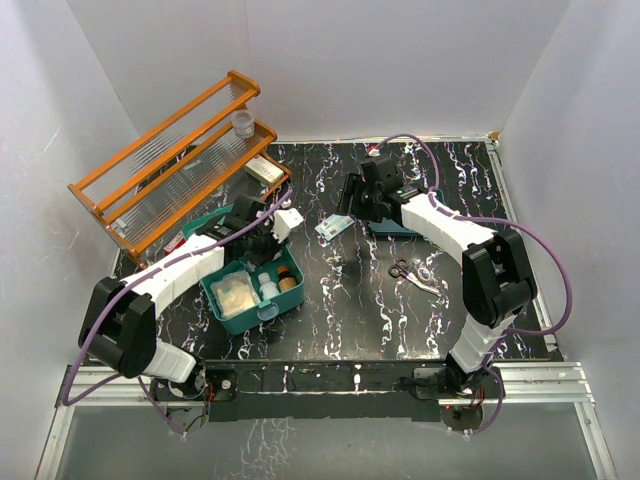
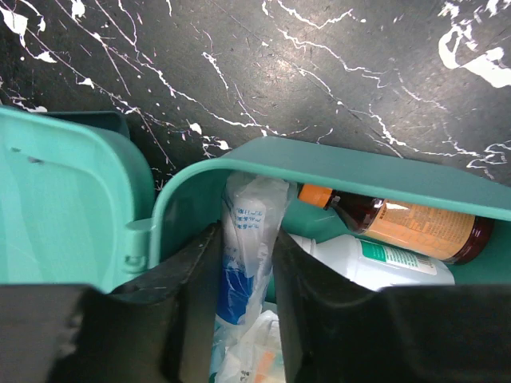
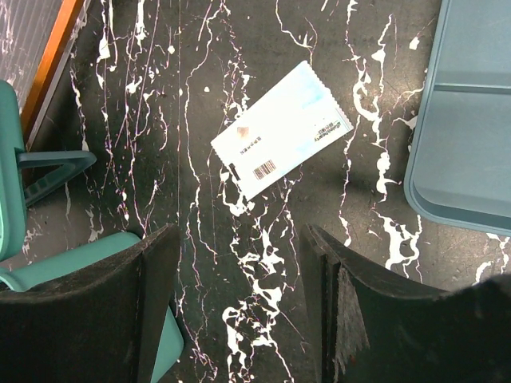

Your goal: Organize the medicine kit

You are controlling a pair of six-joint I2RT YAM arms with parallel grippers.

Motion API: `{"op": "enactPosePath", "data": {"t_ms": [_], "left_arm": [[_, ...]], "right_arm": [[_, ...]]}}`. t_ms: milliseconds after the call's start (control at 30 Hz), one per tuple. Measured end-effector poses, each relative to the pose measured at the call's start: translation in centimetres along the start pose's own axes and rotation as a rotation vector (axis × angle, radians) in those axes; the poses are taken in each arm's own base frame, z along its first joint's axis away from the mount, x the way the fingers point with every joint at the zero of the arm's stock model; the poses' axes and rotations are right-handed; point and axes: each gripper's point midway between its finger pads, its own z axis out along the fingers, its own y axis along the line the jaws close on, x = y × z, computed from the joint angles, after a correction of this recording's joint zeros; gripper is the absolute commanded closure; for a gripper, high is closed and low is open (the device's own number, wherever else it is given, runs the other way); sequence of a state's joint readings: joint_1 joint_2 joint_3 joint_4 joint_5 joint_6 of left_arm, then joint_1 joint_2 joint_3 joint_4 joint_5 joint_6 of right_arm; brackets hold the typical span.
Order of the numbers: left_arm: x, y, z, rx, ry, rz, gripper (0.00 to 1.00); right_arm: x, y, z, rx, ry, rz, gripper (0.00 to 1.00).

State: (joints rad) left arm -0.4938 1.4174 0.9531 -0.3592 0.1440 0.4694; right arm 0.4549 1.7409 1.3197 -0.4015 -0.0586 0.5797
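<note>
Left gripper [image 2: 247,239] clamped on a packet [image 2: 243,209] inside the kit [image 2: 359,163], right gripper [image 3: 239,235] spread wide above a flat sachet [image 3: 281,132]

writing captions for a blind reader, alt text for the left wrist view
The left gripper pinches a blue-and-white plastic packet inside the open teal medicine kit. Beside it lie a brown bottle with an orange cap and a white bottle.

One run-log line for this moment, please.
left gripper: shut on plastic packet inside medicine kit | right gripper: open, by white sachet on table
</note>
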Motion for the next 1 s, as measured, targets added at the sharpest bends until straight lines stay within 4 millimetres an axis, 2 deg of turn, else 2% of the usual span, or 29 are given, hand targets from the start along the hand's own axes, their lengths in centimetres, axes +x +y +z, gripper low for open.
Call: {"op": "enactPosePath", "data": {"t_ms": [100, 200, 267, 400, 500, 667, 1000], "left_arm": [[0.3, 0.1, 0.6, -0.015, 0.017, -0.003, 0.52], [0.6, -0.1, 0.8, -0.026, 0.029, -0.006, 0.49], [0.6, 0.0, 0.8, -0.034, 0.033, -0.015, 0.52], [0.5, 0.0, 0.7, -0.044, 0.034, -0.035, 0.65], [0.2, 0.4, 0.5, -0.062, 0.034, -0.042, 0.69], [0.1, 0.5, 0.5, -0.07, 0.027, -0.066, 0.81], [0.6, 0.3, 2.2, -0.103, -0.024, -0.12, 0.88]], "right_arm": [[0.0, 0.0, 0.0, 0.0, 0.0, 0.001, 0.4], [0.0, 0.0, 0.0, 0.0, 0.0, 0.002, 0.4], [-0.1, -0.1, 0.0, -0.004, 0.003, 0.002, 0.4], [-0.1, -0.2, -0.1, -0.011, 0.008, 0.005, 0.4], [-0.1, -0.2, -0.1, -0.013, 0.01, 0.008, 0.4], [0.0, -0.4, -0.1, -0.008, 0.014, 0.01, 0.4], [1.7, -1.6, -0.2, 0.015, 0.048, 0.015, 0.4]]}}
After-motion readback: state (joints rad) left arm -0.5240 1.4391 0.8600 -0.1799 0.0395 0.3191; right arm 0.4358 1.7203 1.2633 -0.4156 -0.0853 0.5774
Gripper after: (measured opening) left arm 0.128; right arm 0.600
